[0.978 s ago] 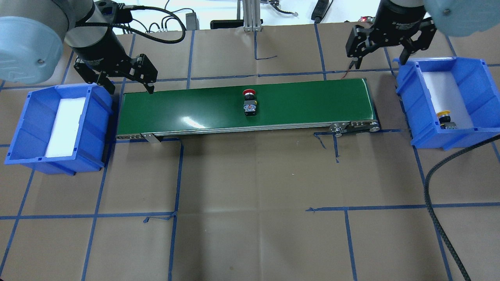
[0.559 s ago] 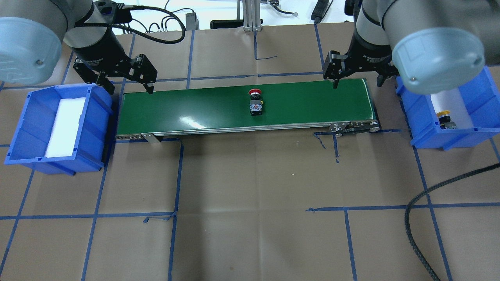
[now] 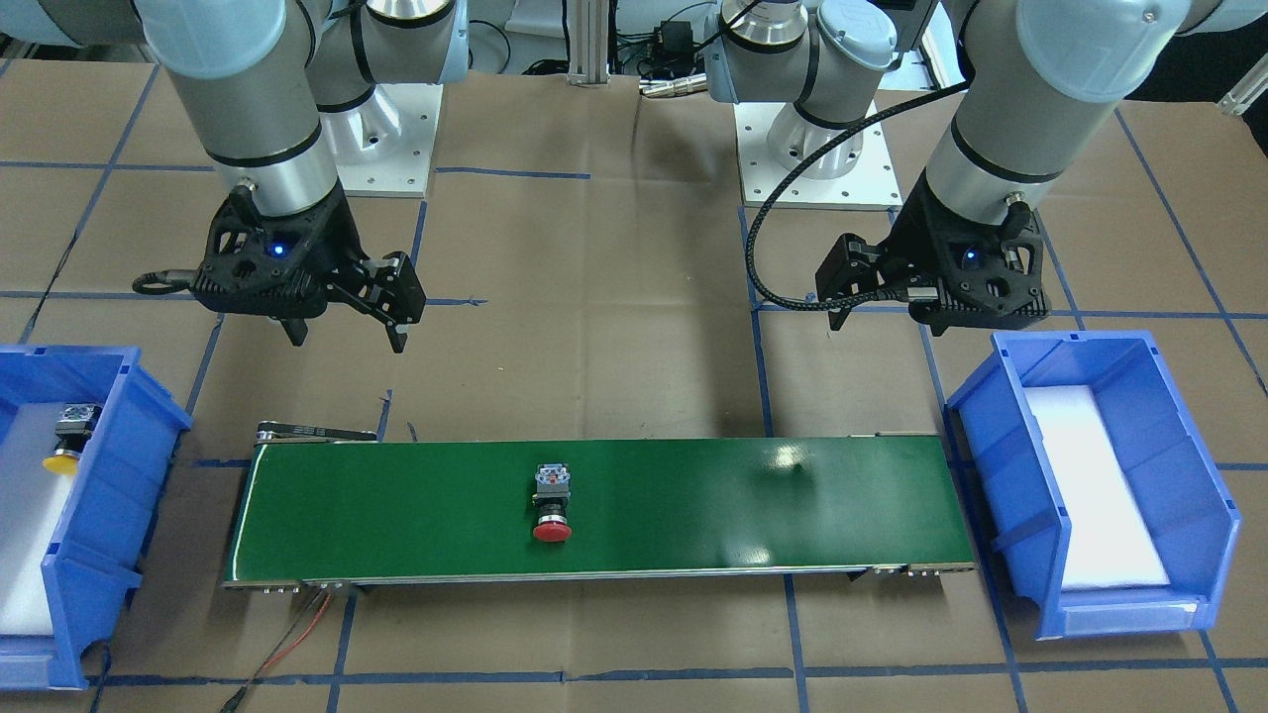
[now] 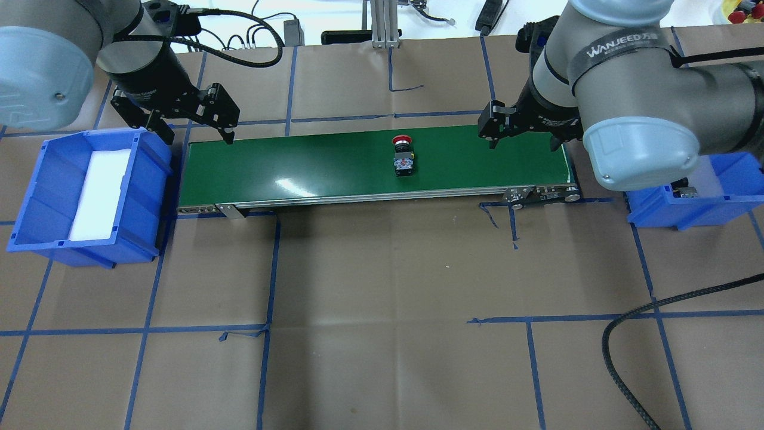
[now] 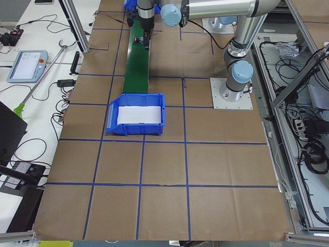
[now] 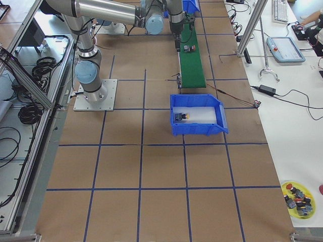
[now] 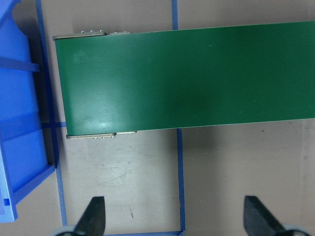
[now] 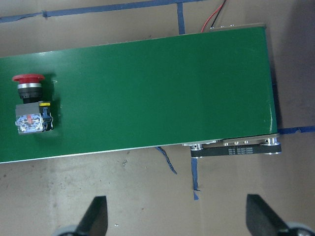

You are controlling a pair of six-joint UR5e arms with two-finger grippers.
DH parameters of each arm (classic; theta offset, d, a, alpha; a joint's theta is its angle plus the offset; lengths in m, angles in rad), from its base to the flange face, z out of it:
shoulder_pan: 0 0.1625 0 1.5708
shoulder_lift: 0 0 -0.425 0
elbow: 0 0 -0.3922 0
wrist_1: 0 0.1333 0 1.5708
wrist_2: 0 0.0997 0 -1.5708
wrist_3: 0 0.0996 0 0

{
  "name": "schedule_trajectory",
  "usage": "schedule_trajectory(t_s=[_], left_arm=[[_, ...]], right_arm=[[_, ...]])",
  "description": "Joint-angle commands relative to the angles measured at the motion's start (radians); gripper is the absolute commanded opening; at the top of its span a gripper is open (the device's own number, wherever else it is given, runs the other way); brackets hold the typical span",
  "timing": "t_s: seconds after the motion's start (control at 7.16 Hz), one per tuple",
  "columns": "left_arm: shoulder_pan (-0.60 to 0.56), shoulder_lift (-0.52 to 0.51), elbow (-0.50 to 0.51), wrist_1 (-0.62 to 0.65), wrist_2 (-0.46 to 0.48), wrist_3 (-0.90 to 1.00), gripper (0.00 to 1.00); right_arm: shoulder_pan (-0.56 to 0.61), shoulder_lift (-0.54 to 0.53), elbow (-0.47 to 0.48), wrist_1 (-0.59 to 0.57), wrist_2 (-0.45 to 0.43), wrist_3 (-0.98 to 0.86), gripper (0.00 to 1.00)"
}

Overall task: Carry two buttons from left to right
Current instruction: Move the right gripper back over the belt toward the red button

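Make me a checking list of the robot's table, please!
Surface: brown-paper table with blue tape grid; green conveyor belt.
Job's things: red button lying mid-belt; yellow button inside right bin; left bin shows only white padding.
Clutter: yellow plate of small parts beside the table.
End effectors: left end effector and right end effector open, holding nothing, near belt ends.
Cables: black cable on table; wires by conveyor.
Surroundings: teach pendant on side bench.

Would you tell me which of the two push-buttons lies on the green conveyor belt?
The red-capped push-button lies on the green conveyor belt, near its middle; the yellow-capped push-button sits inside the blue plastic bin on the robot's right.
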Motion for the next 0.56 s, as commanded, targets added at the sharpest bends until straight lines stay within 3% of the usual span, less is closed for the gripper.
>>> schedule_trajectory(t_s=[0.0,0.42], left_arm=[[0.000,0.001,-0.001,0.000,0.002,0.000,1.00],[0.000,0.001,-0.001,0.000,0.002,0.000,1.00]], right_arm=[[-0.018,0.044,-0.011,-0.019,0.003,0.004,1.00],[-0.031,0.096,-0.036,-0.031,0.078,-0.002,1.00]])
